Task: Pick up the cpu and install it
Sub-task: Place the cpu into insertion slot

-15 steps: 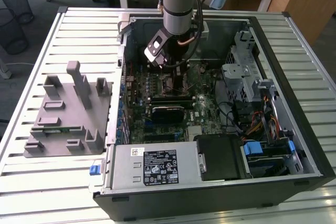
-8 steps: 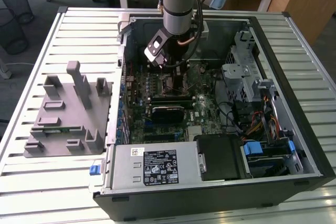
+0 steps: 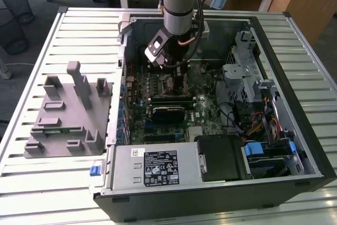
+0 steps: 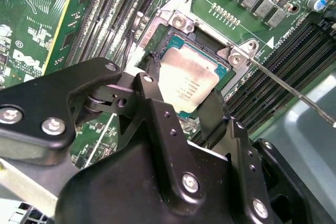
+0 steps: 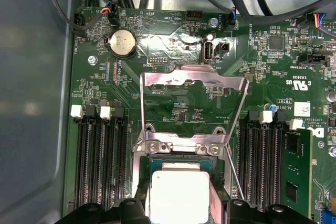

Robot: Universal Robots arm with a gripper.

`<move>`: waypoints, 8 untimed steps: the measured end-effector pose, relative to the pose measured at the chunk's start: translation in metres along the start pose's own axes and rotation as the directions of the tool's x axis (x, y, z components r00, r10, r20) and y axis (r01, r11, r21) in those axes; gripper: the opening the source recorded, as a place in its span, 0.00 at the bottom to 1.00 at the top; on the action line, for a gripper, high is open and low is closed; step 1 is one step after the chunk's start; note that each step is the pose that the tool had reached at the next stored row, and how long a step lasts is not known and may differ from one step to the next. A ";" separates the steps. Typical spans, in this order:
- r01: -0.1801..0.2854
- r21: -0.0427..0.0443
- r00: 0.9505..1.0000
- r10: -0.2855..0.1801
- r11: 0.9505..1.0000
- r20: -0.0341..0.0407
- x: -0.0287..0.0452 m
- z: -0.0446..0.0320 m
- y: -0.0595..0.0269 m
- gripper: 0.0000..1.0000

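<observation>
Slatted table [image 3: 31, 183], PC case [image 3: 210, 201] laid open; at exterior view's upper middle, cpu [image 4: 188, 77] is seated in socket [image 4: 181, 22], flanked by gripper [image 4: 181, 100] spread slightly wider, nothing gripped.

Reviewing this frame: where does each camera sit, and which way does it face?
Exterior view: off the arm, high up, looking down into the open computer case on the slatted table; the arm reaches down into it.
First wrist view: on the wrist, looking straight onto the motherboard and open socket frame; the claw shows by the cpu.
Second wrist view: on the wrist, looking slantwise past the black claw at the cpu.
Shared: both wrist views show the cpu at the socket frame, with the claw at it.
</observation>
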State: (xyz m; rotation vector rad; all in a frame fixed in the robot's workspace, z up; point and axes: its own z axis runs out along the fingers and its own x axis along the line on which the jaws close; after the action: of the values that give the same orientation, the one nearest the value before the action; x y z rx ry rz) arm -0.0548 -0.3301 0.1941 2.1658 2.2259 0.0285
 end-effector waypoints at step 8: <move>0.000 0.000 1.000 0.000 1.000 0.004 -0.0012 -0.0015 0.0000 0.53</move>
State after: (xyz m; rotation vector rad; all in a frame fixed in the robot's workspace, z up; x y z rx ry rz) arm -0.0548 -0.3313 0.1956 2.1637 2.2237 0.0234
